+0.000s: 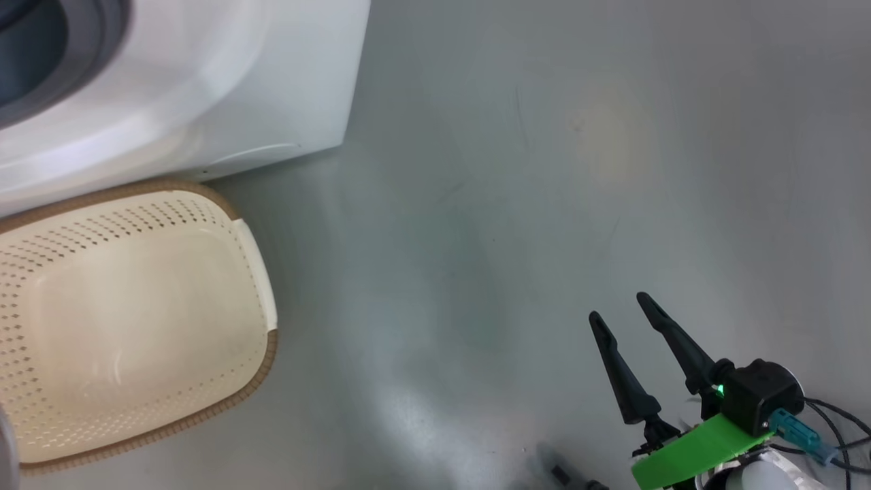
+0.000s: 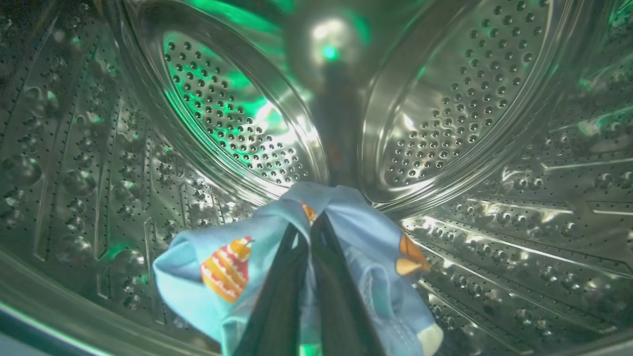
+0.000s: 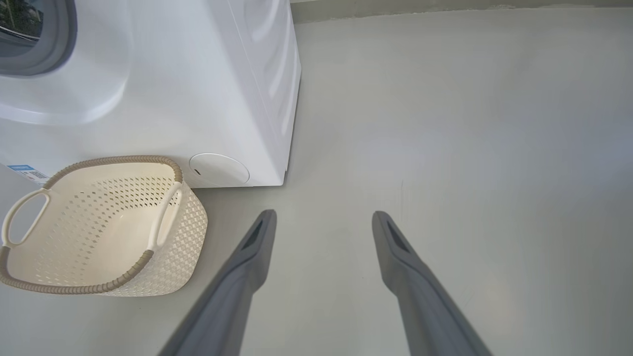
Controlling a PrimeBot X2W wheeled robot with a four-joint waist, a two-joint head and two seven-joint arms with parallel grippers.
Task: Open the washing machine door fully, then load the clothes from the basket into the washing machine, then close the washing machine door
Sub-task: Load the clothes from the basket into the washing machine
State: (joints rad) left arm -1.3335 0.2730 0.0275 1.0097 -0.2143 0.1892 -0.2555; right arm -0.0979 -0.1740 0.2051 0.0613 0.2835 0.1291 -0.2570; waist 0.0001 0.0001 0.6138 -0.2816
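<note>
The left gripper (image 2: pixel 312 221) reaches inside the steel drum (image 2: pixel 237 123) of the washing machine (image 1: pixel 238 82). Its two dark fingers (image 2: pixel 277 301) are pinched together on a light blue printed garment (image 2: pixel 217 267), which drapes off both sides of the tips. The drum's perforated back wall (image 2: pixel 445 99) lies straight ahead along the fingers, so the cloth is well inside, and letting go looks like the next move. The basket (image 1: pixel 262 272) just beside the machine looks empty. The right gripper (image 1: pixel 618 307) hangs spread wide over the floor (image 1: pixel 544 204), holding nothing, well apart from the machine.
</note>
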